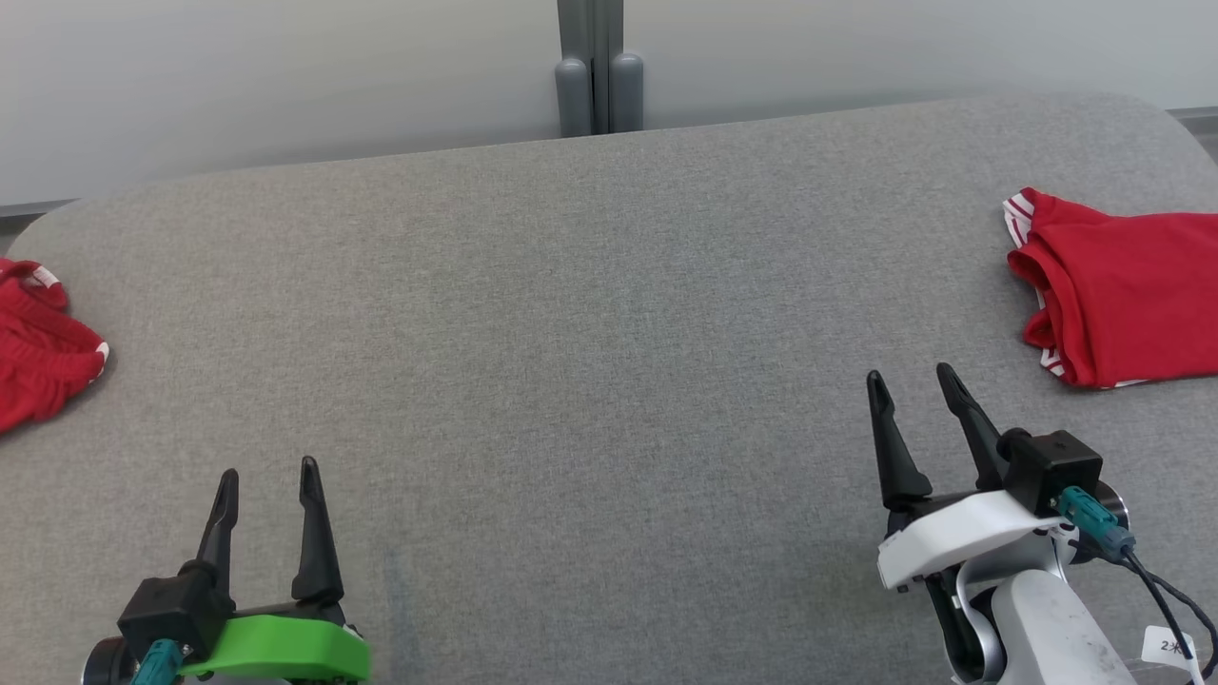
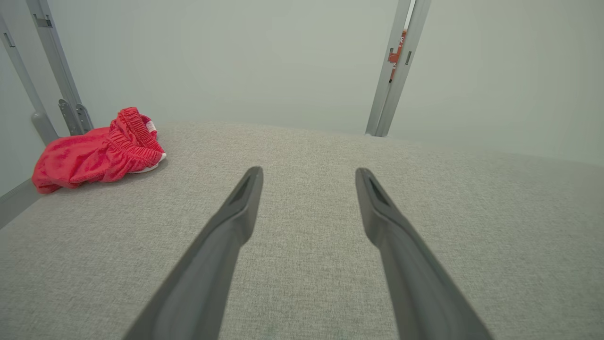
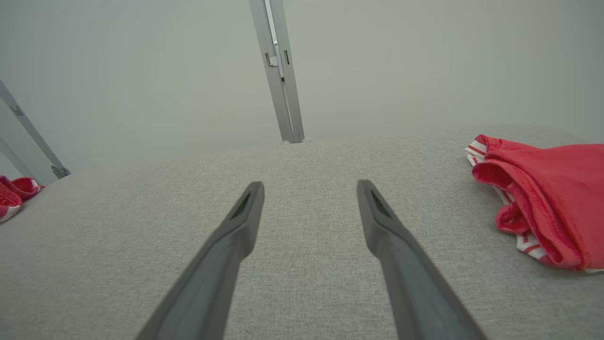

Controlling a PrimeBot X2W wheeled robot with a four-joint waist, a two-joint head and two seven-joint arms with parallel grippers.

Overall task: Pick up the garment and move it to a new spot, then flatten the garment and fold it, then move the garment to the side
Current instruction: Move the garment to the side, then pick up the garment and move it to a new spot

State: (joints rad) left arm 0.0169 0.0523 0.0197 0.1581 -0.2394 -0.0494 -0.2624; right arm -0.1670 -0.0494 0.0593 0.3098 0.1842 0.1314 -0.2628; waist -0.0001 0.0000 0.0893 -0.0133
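A bench (image 1: 590,333) covered in grey woven fabric, with rounded far corners, stands against a pale plain wall (image 1: 285,76). A grey metal post (image 1: 598,67) rises behind the middle of the bench's far edge.

The left gripper (image 1: 268,468), on a green mount, hangs over the near left part of the bench. Its two dark fingers are spread apart with nothing between them, and they point toward the far edge. The right gripper (image 1: 909,372), on a white mount, hangs over the near right part. Its fingers are likewise spread and empty, and they tilt slightly to the left. In both wrist views, bare grey fabric shows in the gap between the fingers.

A crumpled red garment (image 1: 38,352) with a gathered elastic band lies bunched at the bench's left edge. It is beyond the left gripper and well apart from it. A folded red garment (image 1: 1123,295) with white striped trim lies at the right edge, its layered open side facing the middle of the bench. It is near the right gripper's fingertips but does not touch them. The two garments lie at opposite ends of the bench.
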